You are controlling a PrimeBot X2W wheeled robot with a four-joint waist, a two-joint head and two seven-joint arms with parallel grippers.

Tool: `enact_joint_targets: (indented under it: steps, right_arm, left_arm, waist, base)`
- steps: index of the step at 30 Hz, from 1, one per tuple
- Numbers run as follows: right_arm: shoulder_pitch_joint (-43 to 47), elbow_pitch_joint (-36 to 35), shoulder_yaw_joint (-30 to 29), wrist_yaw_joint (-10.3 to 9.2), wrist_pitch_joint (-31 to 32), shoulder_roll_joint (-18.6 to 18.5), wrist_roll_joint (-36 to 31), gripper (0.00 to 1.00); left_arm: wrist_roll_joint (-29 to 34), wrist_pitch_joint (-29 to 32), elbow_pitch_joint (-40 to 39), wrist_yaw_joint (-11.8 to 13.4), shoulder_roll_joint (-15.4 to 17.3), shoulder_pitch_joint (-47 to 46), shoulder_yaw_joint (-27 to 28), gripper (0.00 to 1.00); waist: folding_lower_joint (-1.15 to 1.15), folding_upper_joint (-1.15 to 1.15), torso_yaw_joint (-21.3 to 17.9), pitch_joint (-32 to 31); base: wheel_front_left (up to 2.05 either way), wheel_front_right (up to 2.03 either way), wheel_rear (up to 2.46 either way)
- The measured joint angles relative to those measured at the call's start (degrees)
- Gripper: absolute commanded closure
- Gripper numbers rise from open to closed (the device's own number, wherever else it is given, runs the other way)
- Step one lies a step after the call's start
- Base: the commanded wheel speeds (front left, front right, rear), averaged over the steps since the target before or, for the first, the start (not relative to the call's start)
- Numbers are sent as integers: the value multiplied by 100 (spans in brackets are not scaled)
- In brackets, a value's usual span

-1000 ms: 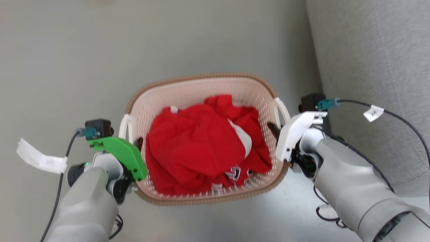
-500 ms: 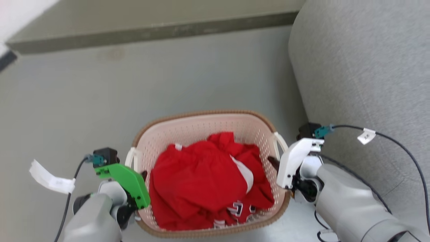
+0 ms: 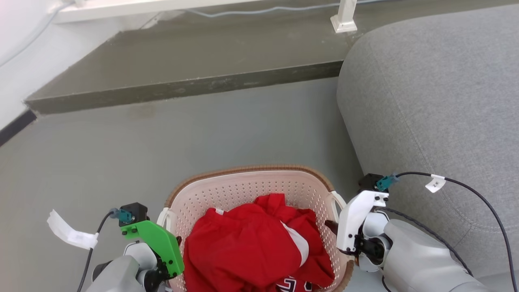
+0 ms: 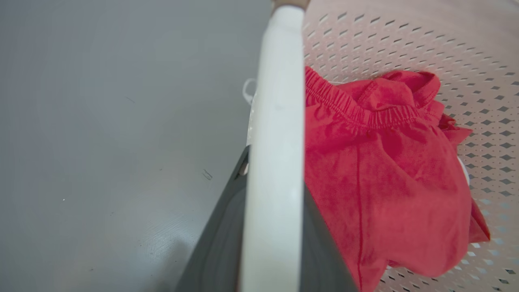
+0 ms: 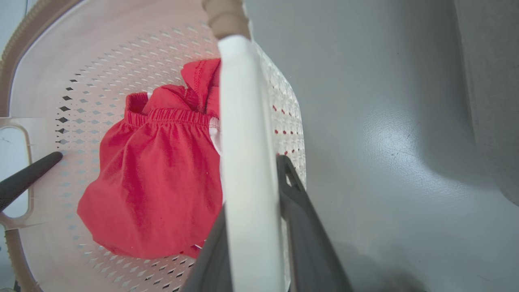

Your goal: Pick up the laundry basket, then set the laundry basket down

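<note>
The laundry basket (image 3: 243, 169), cream perforated plastic with a brown woven-look rim, hangs between my two arms at the bottom of the head view, with red clothes (image 3: 247, 243) inside. My left gripper (image 3: 176, 242) is shut on the basket's left white handle (image 4: 279, 101), one dark finger on each side of it. On the opposite side, my right gripper (image 3: 330, 225) is shut on the right white handle (image 5: 239, 101). The right wrist view also shows a left fingertip (image 5: 28, 176) at the far handle opening. The basket's near rim is cut off by the head view's bottom edge.
A grey sofa (image 3: 438, 101) stands close on the right, almost touching my right arm. Grey floor (image 3: 121, 162) stretches ahead and to the left. Beyond it a darker raised step (image 3: 182, 61) runs across, with a white post foot (image 3: 344, 20) on it.
The whole head picture has shifted: basket and arms sit lower in it now, and the step and sofa top have come into view. Both grippers keep their hold on the handles.
</note>
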Motion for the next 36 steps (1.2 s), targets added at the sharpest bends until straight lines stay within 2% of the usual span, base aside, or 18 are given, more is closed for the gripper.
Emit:
enact_joint_targets:
  steps: [13,36]
  right_arm:
    - [32,-9,118,-57,247,0,102,100]
    - [43,-51,247,-127,303,-4,215,100]
  left_arm:
    - [-36,181,64,0,-1,51,-4,100]
    - [-51,231,133,0,-3,52,-15,100]
  waist:
    - [0,0,-12,-195]
    - [0,0,-76,-233]
  base:
    - [0,0,0]
    - [0,0,0]
